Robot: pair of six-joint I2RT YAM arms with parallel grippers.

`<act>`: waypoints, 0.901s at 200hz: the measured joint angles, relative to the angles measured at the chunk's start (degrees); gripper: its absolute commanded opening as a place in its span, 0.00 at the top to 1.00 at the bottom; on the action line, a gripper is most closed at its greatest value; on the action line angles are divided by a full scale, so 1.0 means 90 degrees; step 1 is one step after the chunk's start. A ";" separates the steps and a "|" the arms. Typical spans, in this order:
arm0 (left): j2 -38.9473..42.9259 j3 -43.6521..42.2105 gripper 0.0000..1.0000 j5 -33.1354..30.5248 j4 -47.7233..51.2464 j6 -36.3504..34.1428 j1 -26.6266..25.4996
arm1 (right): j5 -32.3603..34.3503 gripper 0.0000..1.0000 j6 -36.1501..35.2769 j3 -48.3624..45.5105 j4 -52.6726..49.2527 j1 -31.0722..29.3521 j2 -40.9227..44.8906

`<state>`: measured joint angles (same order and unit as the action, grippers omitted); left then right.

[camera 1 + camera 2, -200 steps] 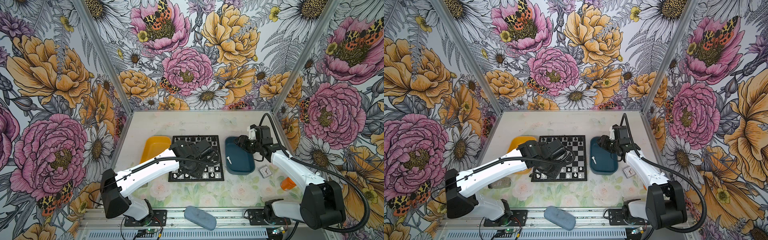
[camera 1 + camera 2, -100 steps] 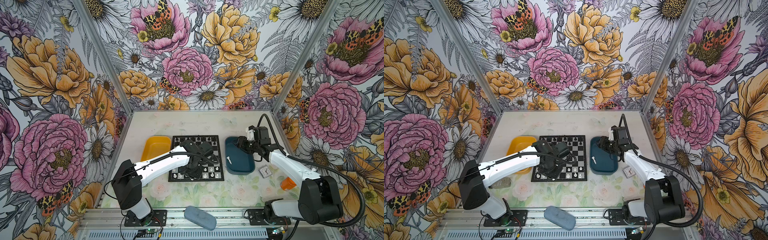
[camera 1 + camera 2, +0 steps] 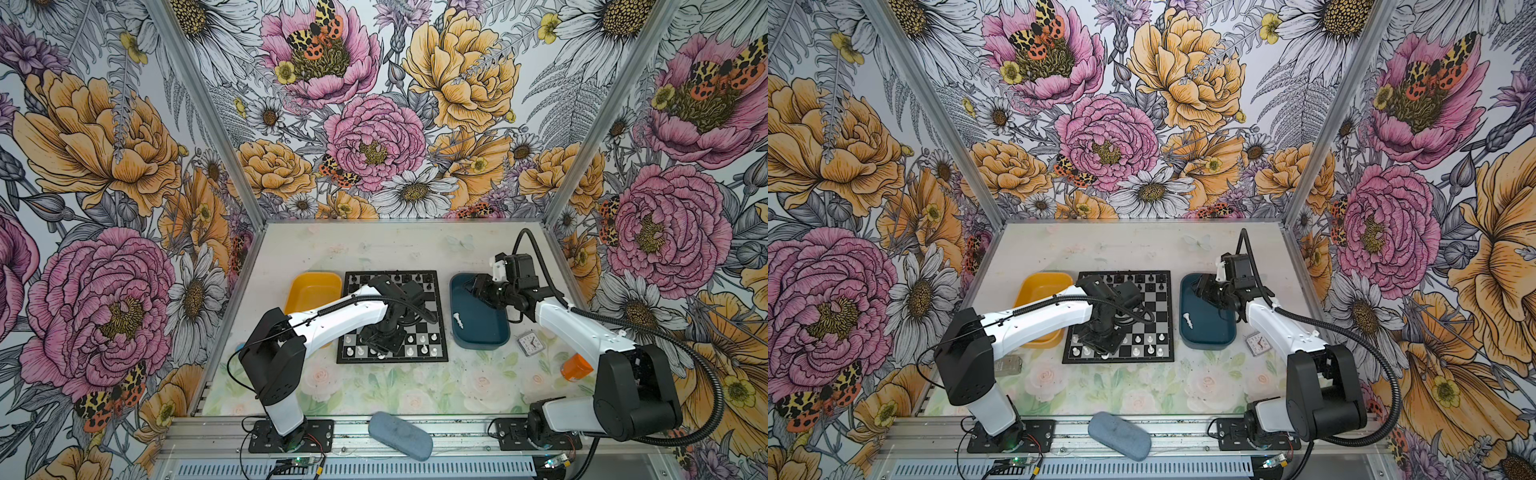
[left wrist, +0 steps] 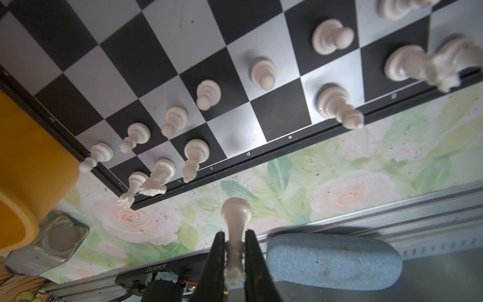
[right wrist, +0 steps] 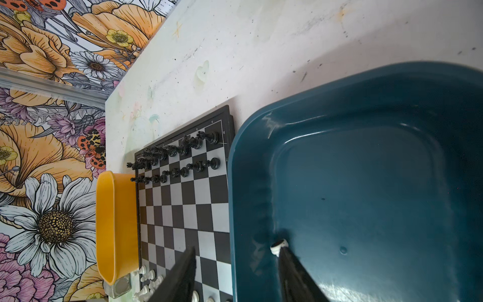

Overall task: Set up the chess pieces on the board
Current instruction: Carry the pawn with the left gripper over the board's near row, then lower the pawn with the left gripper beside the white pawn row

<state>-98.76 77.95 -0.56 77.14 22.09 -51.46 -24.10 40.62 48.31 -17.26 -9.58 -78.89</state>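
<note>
Risk no. 1 was a knock-over. Your left gripper (image 4: 234, 235) was clenched on a tall white piece (image 4: 236, 217), pinched near its head w/ the base pointing away from the jaws. Which piece it was I couldn't tell, since the top sat hidden betw. the fingers. It hung by the near edge of the board (image 4: 183, 52), which lay mid-worktop betw. the yellow tray (image 3: 316, 286) and the blue tray (image 3: 484, 328). Whether it was already over a square I couldn't tell either.

The back-row squares at d and e were bare. The c-file piece (image 4: 196, 157) and f-file piece (image 4: 337, 107) flanked that gap, w/ pawns (image 4: 262, 73) right behind it. If you came down off-centre or tilted, I'd judge a finger or the base would've clipped a neighbour and toppled the row.

Risk no. 2 was the high pinch. W/ so much stem below the jaws, the piece could've swung or slid and landed leaning when you let go.

Your right gripper (image 5: 236, 251) was released, jaws apart and holding nothing, over the blue tray's far end. A loose white piece (image 3: 457, 321) lay on its side by the tray wall nearest the board. Lying flat against that wall, it'd prob. skid or roll away from a hasty grab.
</note>
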 measured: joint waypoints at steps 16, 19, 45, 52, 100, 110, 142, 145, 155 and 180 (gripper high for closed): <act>-0.0119 0.0041 1.00 0.0000 0.0000 -0.0024 0.0000 | 0.0000 0.47 -0.0005 -0.0027 -0.0002 0.0000 0.0000; -0.0141 0.0056 1.00 0.0000 0.0000 -0.0032 0.0000 | -0.0002 0.47 -0.0005 -0.0029 -0.0002 0.0000 0.0000; -0.0294 0.0158 1.00 0.0000 -0.0002 -0.0134 0.0039 | -0.0002 0.47 -0.0005 -0.0032 0.0000 0.0000 0.0000; -0.0328 0.0185 1.00 0.0000 0.0000 -0.0148 0.0046 | -0.0002 0.47 -0.0005 -0.0032 0.0000 0.0000 0.0000; -0.0542 0.0318 1.00 -0.0002 0.0000 -0.0270 0.0085 | -0.0002 0.48 -0.0005 -0.0085 0.0007 0.0000 0.0000; -0.0602 0.0342 1.00 -0.0002 0.0007 -0.0287 0.0085 | 0.0000 0.48 -0.0005 -0.0104 0.0007 0.0000 0.0000; -0.0877 0.0389 1.00 -0.0002 -0.0007 -0.0311 0.0112 | 0.0000 0.48 -0.0005 -0.0134 0.0005 0.0000 -0.0002; -0.0894 0.0389 1.00 -0.0002 -0.0010 -0.0311 0.0119 | -0.0002 0.48 -0.0005 -0.0136 0.0007 0.0000 -0.0002; -0.0933 0.0389 1.00 -0.0002 -0.0012 -0.0313 0.0126 | -0.0002 0.48 -0.0005 -0.0136 0.0007 0.0000 -0.0002; -0.0962 0.0393 1.00 -0.0002 -0.0029 -0.0338 0.0126 | -0.0002 0.48 -0.0005 -0.0138 0.0007 0.0002 -0.0012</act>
<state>-107.42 81.49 -0.58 76.88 19.05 -50.33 -24.12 40.58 47.07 -17.19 -9.56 -79.00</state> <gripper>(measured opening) 0.131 0.523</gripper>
